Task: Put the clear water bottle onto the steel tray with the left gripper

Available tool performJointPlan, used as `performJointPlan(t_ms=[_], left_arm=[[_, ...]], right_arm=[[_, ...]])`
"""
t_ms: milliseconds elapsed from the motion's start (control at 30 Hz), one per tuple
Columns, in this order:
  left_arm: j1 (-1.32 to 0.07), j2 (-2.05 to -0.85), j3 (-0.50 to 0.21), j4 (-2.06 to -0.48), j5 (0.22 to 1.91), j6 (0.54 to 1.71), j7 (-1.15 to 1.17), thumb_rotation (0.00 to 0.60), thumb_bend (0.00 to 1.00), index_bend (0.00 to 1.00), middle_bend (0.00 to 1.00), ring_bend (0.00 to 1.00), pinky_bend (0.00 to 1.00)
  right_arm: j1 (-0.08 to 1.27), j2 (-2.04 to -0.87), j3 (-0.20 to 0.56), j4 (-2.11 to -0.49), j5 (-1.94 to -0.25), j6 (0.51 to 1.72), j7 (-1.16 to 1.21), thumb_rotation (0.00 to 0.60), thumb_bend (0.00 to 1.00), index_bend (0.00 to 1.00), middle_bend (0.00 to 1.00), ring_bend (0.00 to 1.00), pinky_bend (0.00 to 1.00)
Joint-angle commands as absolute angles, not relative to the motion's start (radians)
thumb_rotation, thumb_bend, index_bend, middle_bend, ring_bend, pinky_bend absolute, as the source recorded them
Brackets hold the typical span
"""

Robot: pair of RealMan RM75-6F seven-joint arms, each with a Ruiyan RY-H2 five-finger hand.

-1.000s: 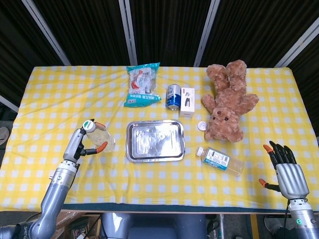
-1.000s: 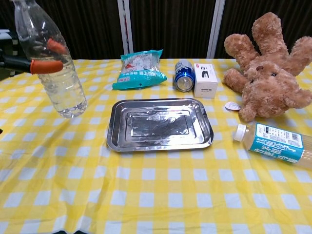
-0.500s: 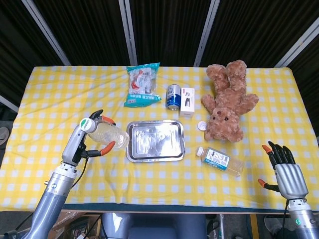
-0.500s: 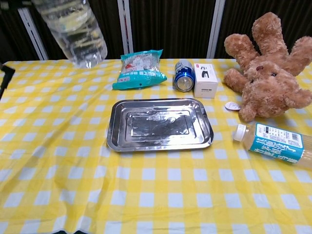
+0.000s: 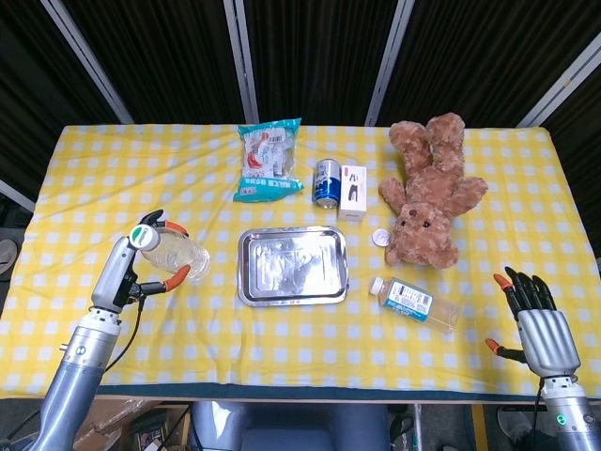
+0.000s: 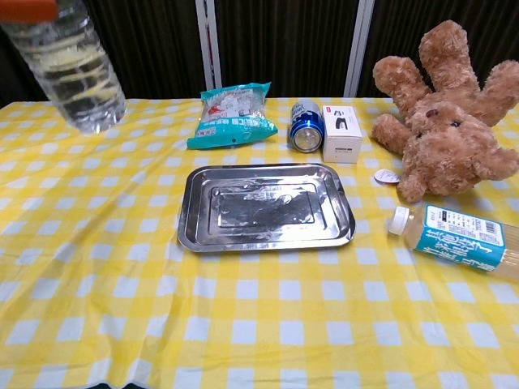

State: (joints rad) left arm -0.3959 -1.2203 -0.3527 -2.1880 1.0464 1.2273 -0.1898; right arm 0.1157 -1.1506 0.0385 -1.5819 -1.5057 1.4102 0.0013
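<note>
My left hand grips the clear water bottle, held tilted above the tablecloth to the left of the steel tray. In the chest view the clear water bottle hangs at the top left, well above the cloth, with an orange fingertip at the frame's upper edge; the steel tray lies bare in the middle. My right hand hovers over the table's front right corner, fingers spread, holding nothing.
A labelled bottle lies on its side right of the tray. Behind the tray are a blue can, a small white box and a snack bag. A brown teddy bear sprawls at the back right.
The left hand rose with the bottle and swung toward the tray, then drew back to the left; the bottle stays in the air. The right hand barely moved.
</note>
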Motion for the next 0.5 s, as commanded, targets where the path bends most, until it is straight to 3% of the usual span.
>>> performJointPlan(t_ms=[33,333,500], left_arm=[[-0.405,-1.279,-0.313,-2.046,1.008,1.163,-0.268,0.600,0.45,0.54,0.53,0.06,0.01],[-0.432,-1.339,-0.332,-1.993,1.049,1.137,-0.335,0.600,0.46,0.55,0.53,0.06,0.01],[-0.532,-1.433,-0.363,-2.012,0.986,1.114,-0.219,0.600,0.46,0.55,0.53,0.06,0.01]], right_arm=[[0.117,-1.152,0.039,-1.579,-1.502,1.406,-0.002,0.600,0.05,0.10,0.00,0.00,0.00],[0.122,-1.159,0.039,-1.576,-1.496,1.394,-0.013,0.600,0.05,0.10,0.00,0.00,0.00],[0.123,-1.162,0.038,-1.574,-1.495,1.392,-0.019,0.600,0.05,0.10,0.00,0.00,0.00]])
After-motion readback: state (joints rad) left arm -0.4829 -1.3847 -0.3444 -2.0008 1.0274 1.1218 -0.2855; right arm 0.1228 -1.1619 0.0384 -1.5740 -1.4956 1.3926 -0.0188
